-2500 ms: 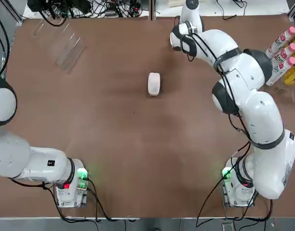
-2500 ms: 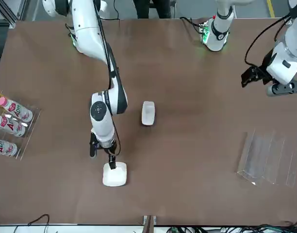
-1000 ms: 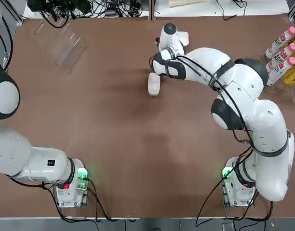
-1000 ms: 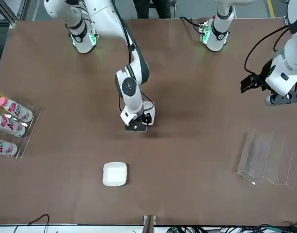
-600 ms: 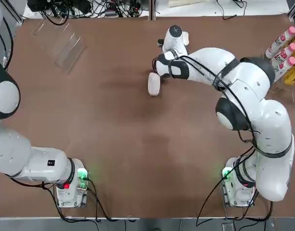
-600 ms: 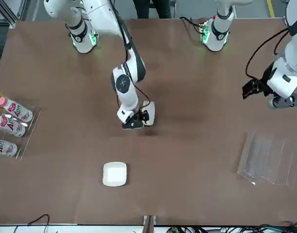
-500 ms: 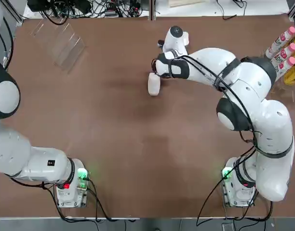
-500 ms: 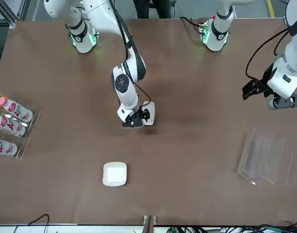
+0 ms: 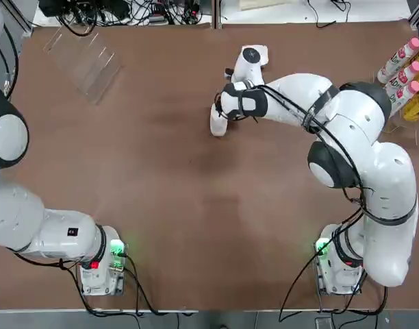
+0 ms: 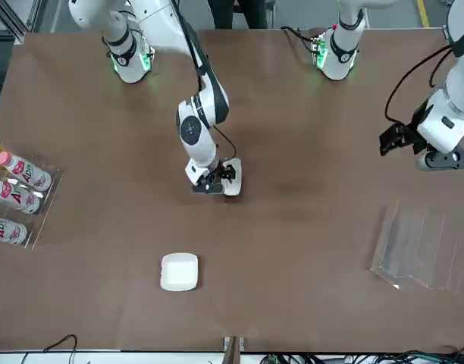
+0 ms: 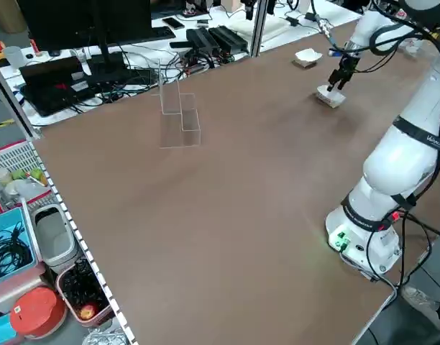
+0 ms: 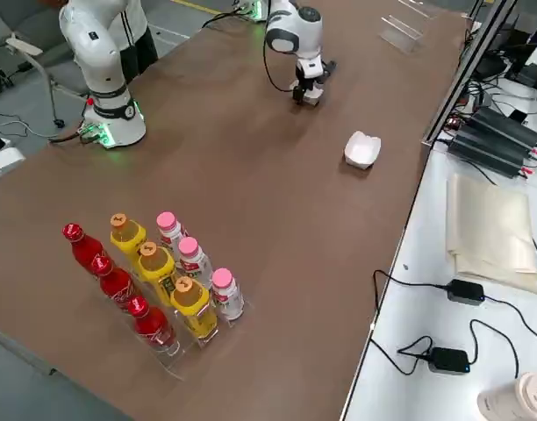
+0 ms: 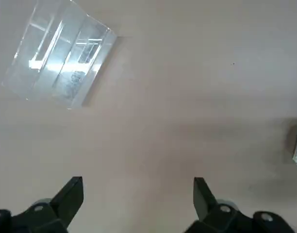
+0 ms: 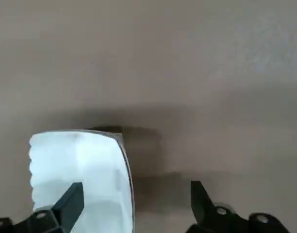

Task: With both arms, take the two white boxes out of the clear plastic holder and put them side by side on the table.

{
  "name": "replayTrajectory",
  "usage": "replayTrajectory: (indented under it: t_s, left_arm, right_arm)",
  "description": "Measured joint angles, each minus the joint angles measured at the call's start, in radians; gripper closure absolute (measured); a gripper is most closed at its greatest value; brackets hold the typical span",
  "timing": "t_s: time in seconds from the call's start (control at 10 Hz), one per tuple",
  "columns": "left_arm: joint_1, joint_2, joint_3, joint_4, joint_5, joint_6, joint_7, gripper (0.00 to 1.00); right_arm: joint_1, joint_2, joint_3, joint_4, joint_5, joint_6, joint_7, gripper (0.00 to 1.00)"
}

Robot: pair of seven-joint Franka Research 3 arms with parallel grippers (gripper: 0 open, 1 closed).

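Having left one white box (image 10: pixel 179 271) behind, the right gripper (image 10: pixel 214 180) now descends, fingers spread, astride the other box's (image 14: pixel 80 177) edge.

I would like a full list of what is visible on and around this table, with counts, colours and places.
centre box: one, white, mid-table, beside the right end effector
far box: one, white, near the table's far edge
holder: one, clear, far left corner, holding no box
bottles: nine; three red, three yellow, three white with pink caps; in a clear rack at the right edge
table: one, brown
right end effector: black, open, low at the centre box
left end effector: black, open, above the table's left side near the holder
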Motion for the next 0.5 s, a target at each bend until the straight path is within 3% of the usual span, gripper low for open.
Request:
replayTrajectory:
  t_s: [0.3, 0.5]
  left_arm:
    - [0.026, -0.001, 0.001, 0.009, 0.000, 0.001, 0.023, 0.00]
    - [0.022, -0.002, -0.003, 0.026, -0.005, 0.001, 0.024, 0.00]
  right_arm:
    - [0.002, 0.000, 0.059, -0.039, 0.068, 0.129, 0.000, 0.06]
    - [0.004, 0.000, 0.072, -0.057, 0.094, 0.159, 0.000, 0.10]
